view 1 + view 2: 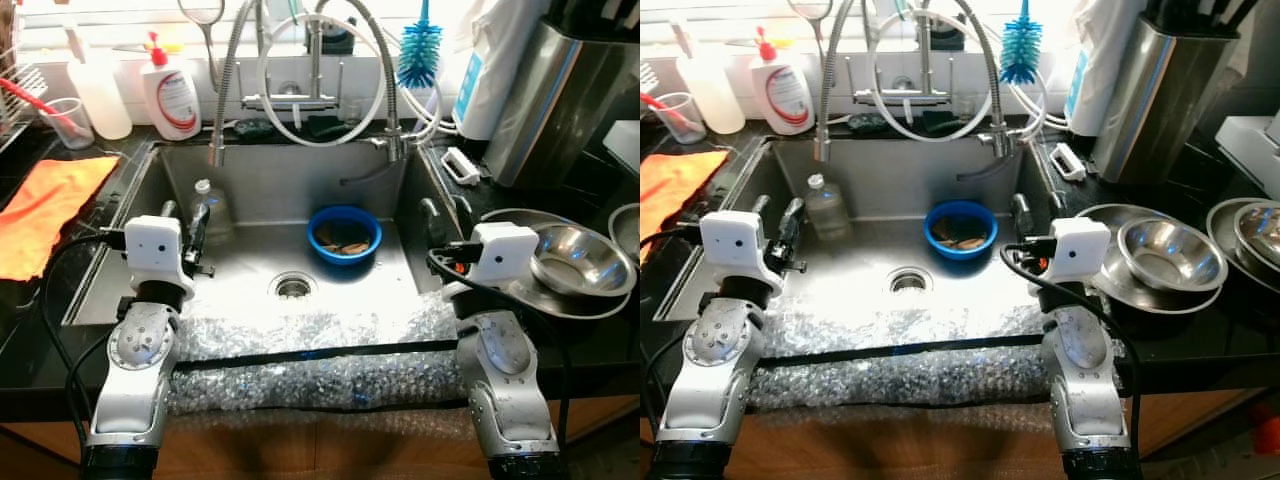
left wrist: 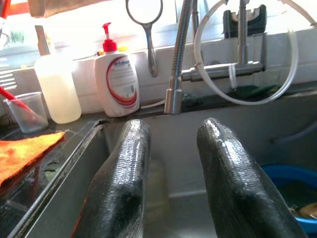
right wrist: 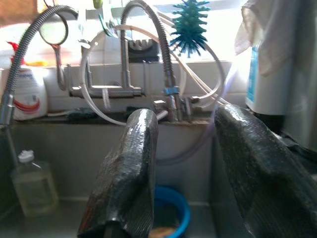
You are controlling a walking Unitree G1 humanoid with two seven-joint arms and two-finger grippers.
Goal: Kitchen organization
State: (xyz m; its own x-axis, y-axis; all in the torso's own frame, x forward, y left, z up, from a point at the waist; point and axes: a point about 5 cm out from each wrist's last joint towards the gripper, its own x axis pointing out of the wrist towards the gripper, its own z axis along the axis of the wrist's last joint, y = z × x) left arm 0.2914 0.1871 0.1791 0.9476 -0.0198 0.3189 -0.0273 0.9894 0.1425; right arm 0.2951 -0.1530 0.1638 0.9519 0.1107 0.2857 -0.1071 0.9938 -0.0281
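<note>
A steel sink [image 1: 260, 180] lies in front of me. In it stands a blue bowl [image 1: 344, 235] holding brownish scraps, and a small clear bottle [image 1: 208, 212] is upright by the left wall. My left gripper [image 1: 185, 222] hovers open over the sink's left side, just short of the bottle [image 2: 157, 188], which shows through the gap between its fingers [image 2: 124, 173]. My right gripper [image 1: 447, 215] is open over the sink's right edge, empty, level with the blue bowl [image 3: 171, 203]. Nested steel bowls [image 1: 580, 258] sit on the right counter.
Bubble wrap [image 1: 310, 350] covers the sink's front edge. A spring faucet with hoses [image 1: 300, 70] rises behind it, beside a teal brush [image 1: 420, 45]. A soap dispenser [image 1: 172, 92] and an orange cloth [image 1: 45, 205] are at the left. A tall steel container [image 1: 565, 95] stands at the right.
</note>
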